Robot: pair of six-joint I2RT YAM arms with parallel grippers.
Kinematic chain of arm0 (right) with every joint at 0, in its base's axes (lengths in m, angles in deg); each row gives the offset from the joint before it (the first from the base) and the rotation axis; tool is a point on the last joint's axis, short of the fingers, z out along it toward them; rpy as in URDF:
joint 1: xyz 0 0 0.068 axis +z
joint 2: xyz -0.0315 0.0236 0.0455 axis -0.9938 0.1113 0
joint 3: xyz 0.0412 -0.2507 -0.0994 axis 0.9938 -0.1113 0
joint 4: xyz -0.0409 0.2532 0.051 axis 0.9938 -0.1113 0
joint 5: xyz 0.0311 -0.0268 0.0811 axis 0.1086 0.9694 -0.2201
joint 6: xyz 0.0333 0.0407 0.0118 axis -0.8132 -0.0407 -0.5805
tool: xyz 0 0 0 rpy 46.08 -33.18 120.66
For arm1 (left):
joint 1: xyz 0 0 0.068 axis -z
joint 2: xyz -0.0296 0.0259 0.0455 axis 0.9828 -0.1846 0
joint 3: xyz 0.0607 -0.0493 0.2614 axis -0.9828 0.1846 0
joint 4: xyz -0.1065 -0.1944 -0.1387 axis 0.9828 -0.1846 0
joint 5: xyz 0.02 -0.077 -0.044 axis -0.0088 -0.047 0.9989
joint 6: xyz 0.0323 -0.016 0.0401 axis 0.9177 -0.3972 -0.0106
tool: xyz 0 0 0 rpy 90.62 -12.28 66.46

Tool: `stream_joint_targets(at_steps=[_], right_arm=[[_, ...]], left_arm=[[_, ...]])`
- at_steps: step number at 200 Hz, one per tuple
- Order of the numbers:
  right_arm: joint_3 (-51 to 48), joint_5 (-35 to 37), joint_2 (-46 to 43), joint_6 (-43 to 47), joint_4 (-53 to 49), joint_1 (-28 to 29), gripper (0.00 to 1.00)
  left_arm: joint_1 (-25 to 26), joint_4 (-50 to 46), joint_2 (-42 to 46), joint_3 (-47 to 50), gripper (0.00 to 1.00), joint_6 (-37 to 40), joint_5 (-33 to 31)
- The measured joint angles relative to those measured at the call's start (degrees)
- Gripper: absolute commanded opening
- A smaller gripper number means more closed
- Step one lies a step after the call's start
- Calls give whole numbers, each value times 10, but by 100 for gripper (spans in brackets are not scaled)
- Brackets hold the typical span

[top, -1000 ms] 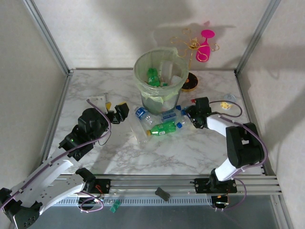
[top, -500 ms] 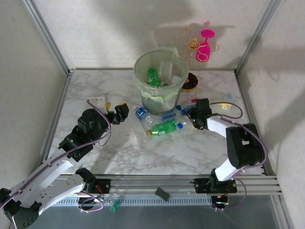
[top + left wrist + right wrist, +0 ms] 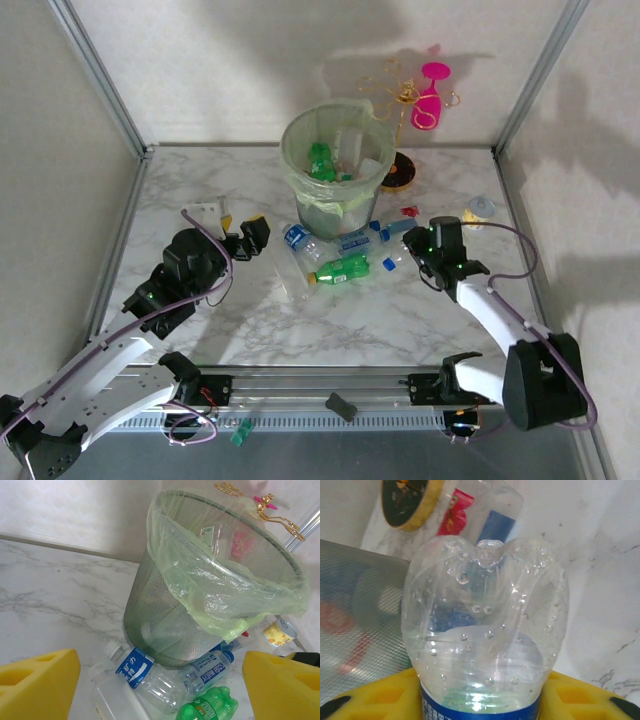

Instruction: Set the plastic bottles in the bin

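Observation:
My right gripper is shut on a clear plastic bottle with a blue label, base pointing away from the wrist camera, right of the pile. The bin, pale green with a bag liner, holds several bottles. At its foot lie more plastic bottles: a blue-labelled clear one, another clear one and a green one. My left gripper stands open to their left, yellow pads wide apart, holding nothing.
A pink wine glass hangs on a gold wire stand behind the bin. A small yellow-labelled can sits at the right. A flat clear container lies left of the green bottle. Metal posts frame the table.
The right gripper has closed on the clear bottle and drawn back to the right with it, away from the pile. The left arm has not moved.

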Motion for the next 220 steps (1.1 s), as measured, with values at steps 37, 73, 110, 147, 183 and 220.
stream_joint_targets(at_steps=[37,73,110,147,183,220], right_arm=[[-11,-2,-89,22,-16,0,0],[-7,-36,-152,72,-21,0,0],[42,-91,-156,148,-59,0,0],[98,-118,-170,204,-87,0,0],[144,-136,-164,236,-94,0,0],[222,-142,-104,266,-106,14,0]], left_arm=[[2,0,1,0,84,2,-5],[3,7,8,0,84,2,10],[18,5,-7,-24,80,-14,68],[20,7,-20,-77,82,-38,89],[21,10,-37,-90,83,-37,60],[21,27,-41,-75,83,-23,23]])
